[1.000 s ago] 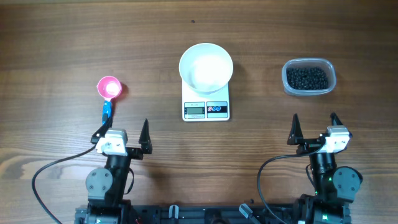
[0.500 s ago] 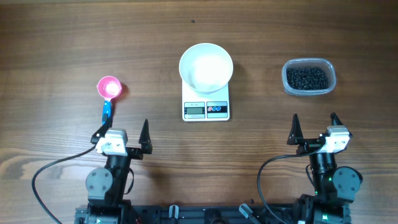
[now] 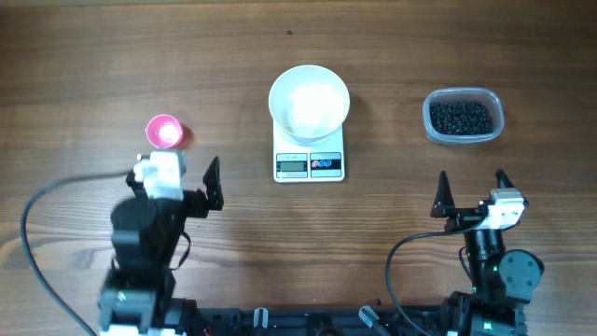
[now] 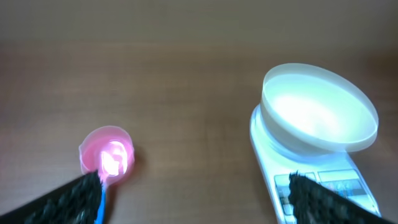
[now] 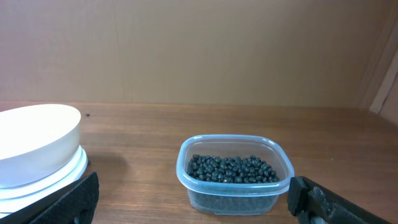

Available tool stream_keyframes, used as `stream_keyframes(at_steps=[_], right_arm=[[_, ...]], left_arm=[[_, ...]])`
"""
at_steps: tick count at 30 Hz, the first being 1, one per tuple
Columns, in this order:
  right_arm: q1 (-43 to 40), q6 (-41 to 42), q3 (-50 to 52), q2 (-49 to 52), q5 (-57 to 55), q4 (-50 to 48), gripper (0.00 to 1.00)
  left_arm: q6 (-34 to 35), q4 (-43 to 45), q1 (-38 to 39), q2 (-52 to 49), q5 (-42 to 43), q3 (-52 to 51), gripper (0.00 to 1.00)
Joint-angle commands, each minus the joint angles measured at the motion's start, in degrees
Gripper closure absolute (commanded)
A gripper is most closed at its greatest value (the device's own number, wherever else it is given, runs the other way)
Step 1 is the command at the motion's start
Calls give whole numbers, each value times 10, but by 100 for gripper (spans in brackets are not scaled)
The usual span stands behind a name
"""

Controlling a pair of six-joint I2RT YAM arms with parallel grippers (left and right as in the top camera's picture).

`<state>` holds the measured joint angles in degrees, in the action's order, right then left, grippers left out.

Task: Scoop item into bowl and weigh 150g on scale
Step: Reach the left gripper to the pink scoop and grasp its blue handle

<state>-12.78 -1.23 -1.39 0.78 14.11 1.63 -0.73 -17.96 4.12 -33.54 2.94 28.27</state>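
The left fingers (image 4: 65, 200) stand wide apart, holding nothing, with only the brown wood-grain worktop (image 3: 93, 56) between them. Right at the tip of the left-hand finger lies a small round pink plastic scoop (image 4: 107, 155). Its thin blue handle (image 4: 101, 202) runs back along the inner side of that finger; I cannot tell whether the two touch. Just ahead of the right-hand finger's tip sits the small white rectangular digital scale (image 4: 283, 186), its grey display and buttons on the edge facing the arms. The digits are too blurred to read. On the scale stands the round glossy white bowl (image 4: 320, 118), whose inside shows plain bright white.

The right fingers (image 5: 336, 202) are likewise spread wide and hold nothing, high over the worktop. Straight ahead of the gap between them, clear of both tips, stands a clear rounded-rectangular plastic tub (image 5: 233, 186). The tiny round black beads (image 5: 233, 169) lie in it as a loose dark layer that does not reach its rim. Ahead and off to the outer side of the left-hand finger are the bowl and scale, well apart from the tub.
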Motion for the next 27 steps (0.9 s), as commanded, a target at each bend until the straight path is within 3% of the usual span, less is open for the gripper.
stream_keyframes(at_steps=[1,5,9,11,17,27], right_arm=[[3,-1,0,-5,-1,-3,0],[3,-1,0,-5,0,-3,0],[3,-1,0,-5,-1,-3,0],[3,-1,0,-5,-1,-3,0],[3,-1,0,-5,-1,-3,0],[3,-1,0,-5,-1,-3,0]], left_arm=[[15,-83,-12,-124,6,144,0],[12,-198,-60,-278,54,296,0],[1,-191,-74,-358,92,314,0],[-5,-176,-94,-411,87,314,0],[25,-60,-233,-587,86,314,26],[-5,83,-242,-746,75,314,40]])
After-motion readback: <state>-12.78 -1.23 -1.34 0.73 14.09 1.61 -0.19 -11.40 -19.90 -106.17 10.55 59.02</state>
